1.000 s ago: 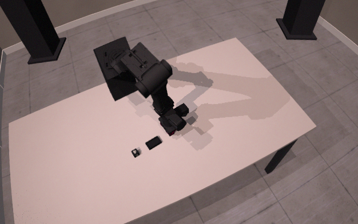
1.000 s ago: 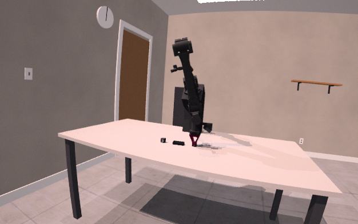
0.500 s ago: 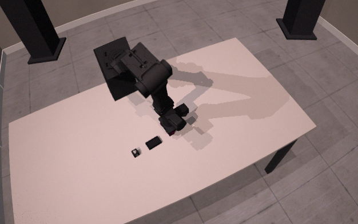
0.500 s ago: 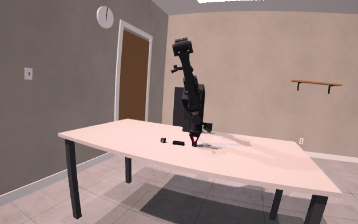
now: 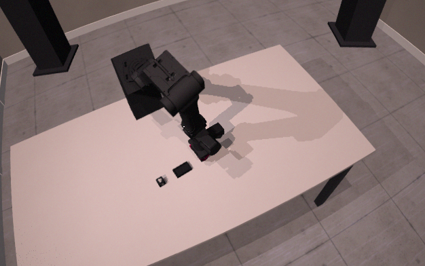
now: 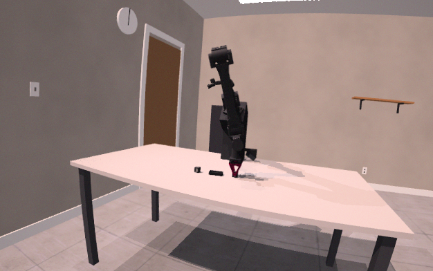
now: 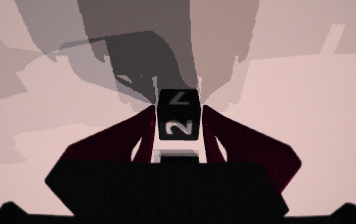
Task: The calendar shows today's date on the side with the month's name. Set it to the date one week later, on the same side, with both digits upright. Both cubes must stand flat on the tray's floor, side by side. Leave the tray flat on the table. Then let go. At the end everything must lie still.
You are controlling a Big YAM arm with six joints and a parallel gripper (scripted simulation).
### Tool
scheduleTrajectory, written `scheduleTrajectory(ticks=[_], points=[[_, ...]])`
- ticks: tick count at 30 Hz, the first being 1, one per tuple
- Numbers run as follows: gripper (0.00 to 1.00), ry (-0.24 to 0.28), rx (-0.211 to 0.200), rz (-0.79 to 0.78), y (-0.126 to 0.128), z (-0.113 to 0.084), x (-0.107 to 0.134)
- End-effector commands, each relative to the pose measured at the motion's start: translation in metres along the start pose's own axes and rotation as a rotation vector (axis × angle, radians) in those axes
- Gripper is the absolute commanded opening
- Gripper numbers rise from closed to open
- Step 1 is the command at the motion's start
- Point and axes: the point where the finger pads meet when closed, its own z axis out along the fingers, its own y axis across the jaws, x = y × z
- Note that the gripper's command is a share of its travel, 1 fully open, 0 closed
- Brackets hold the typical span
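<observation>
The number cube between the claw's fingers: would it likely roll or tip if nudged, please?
The cube looks rigid and flat-faced, so it would probably slide or tip over, not roll. It is small beside the claw, so likely light; a slight brush could turn it.

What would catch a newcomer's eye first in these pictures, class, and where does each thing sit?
The tall black arm bends down over the middle of the pale table, its dark red gripper at the surface. In the wrist view a black cube stands between the parted fingers, showing a white 2 and a 7. Beside the arm lie a flat tray and a second cube.
</observation>
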Motion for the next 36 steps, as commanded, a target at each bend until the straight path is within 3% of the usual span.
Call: scheduleTrajectory(ticks=[1,2,14,17,24,36], points=[[0.41,0.005,0.009,-0.002,-0.002,0.002,0.005],[0.44,0.005,0.009,-0.002,-0.002,0.002,0.005],[0.44,0.005,0.013,0.0,-0.003,0.0,0.005],[0.44,0.004,-0.007,-0.003,0.006,-0.01,0.006],[0.44,-0.009,-0.003,0.001,0.005,-0.027,-0.003],[0.44,-0.01,0.006,0.004,0.0,-0.085,-0.003]])
